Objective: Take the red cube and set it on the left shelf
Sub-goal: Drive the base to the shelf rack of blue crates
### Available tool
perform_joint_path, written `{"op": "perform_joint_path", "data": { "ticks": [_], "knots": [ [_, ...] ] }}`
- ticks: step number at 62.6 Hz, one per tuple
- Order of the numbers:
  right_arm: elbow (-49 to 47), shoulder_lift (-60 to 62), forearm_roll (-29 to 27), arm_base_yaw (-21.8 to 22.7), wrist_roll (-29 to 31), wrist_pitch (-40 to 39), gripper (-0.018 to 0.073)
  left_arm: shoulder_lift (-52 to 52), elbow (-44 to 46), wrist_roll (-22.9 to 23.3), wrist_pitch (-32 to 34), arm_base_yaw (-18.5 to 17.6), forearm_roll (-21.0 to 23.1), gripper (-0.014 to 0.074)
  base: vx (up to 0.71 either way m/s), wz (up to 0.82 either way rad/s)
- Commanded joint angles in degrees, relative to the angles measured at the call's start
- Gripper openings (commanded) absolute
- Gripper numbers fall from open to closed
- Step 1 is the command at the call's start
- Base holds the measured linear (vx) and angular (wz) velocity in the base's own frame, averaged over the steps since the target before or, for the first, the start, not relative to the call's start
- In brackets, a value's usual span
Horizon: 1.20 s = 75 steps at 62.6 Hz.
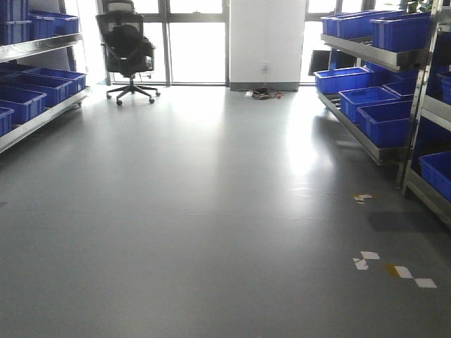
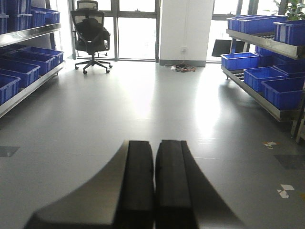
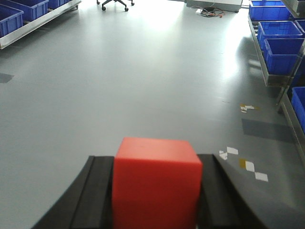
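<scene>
The red cube fills the bottom centre of the right wrist view, clamped between the two black fingers of my right gripper, which is shut on it above the grey floor. My left gripper is shut, its pads pressed together with nothing between them. The left shelf is a steel rack with dark blue crates along the left wall, also at the left edge of the left wrist view as the left shelf. Neither gripper shows in the front view.
A second steel rack with blue crates lines the right wall. A black office chair stands by the far windows, with cables at the white pillar. Tape marks dot the grey floor on the right.
</scene>
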State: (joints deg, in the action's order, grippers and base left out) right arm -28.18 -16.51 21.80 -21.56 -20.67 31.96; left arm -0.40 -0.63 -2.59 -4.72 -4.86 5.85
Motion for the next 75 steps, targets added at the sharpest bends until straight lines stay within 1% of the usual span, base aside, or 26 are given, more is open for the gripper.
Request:
{"op": "perform_joint_path", "data": {
  "ticks": [1, 39, 53, 75],
  "knots": [
    [-1.6, -0.4, 1.7, 0.4, 0.5, -4.3, 0.0127, -0.7, -1.4, 0.3, 5.1, -0.3, 0.2, 0.0101, 0.57, 0.02],
    [-1.6, -0.4, 1.7, 0.4, 0.5, -4.3, 0.0127, -0.7, -1.4, 0.3, 5.1, -0.3, 0.2, 0.0101, 0.59, 0.13],
    [-1.6, -0.4, 1.7, 0.4, 0.5, -4.3, 0.0127, -0.7, -1.4, 0.3, 5.1, -0.3, 0.2, 0.0101, 0.65, 0.45],
    [-1.6, -0.4, 1.7, 0.4, 0.5, -4.3, 0.0127, -0.7, -1.4, 0.3, 5.1, -0.3, 0.2, 0.0101, 0.69, 0.61]
  ]
}}
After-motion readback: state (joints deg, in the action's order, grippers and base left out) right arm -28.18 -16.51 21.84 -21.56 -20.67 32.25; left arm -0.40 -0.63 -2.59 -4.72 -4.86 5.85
